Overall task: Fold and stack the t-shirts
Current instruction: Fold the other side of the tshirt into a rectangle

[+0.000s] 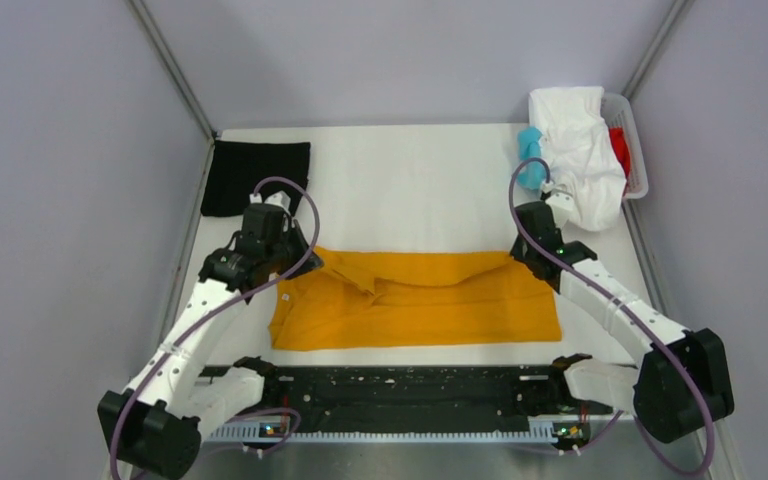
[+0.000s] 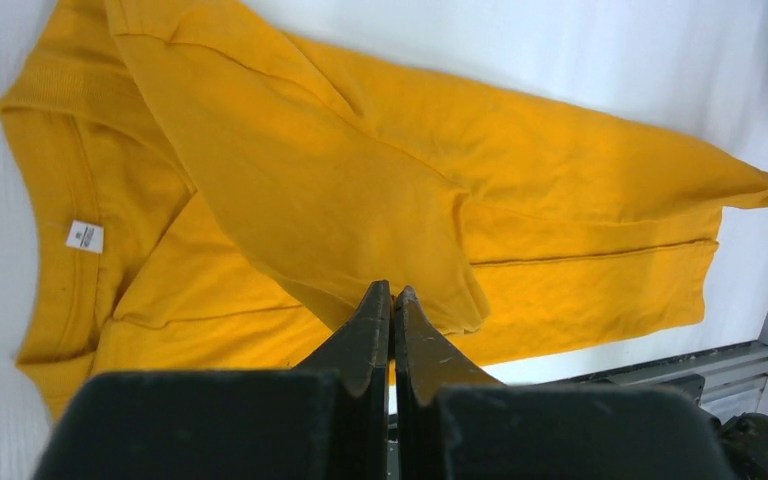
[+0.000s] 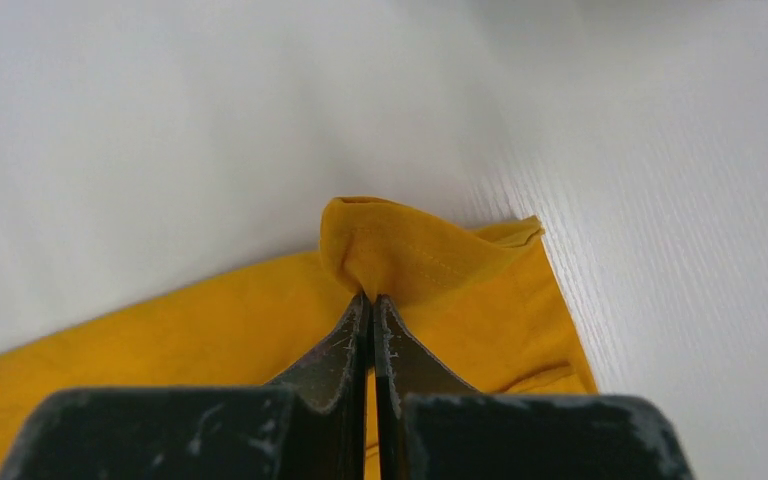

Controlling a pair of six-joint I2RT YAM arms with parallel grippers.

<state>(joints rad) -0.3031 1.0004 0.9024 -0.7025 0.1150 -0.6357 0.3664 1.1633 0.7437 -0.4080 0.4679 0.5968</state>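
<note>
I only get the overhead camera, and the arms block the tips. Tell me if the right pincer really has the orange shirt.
Observer: Yes. Its wrist camera shows the right pincer shut on a bunched corner of the orange shirt.
Operator: Now check the left one.
Observer: The left pincer is shut too, with a raised flap of the shirt running into its tips.
Operator: Describe the neck area.
Observer: A white label shows inside the collar, facing up.
</note>
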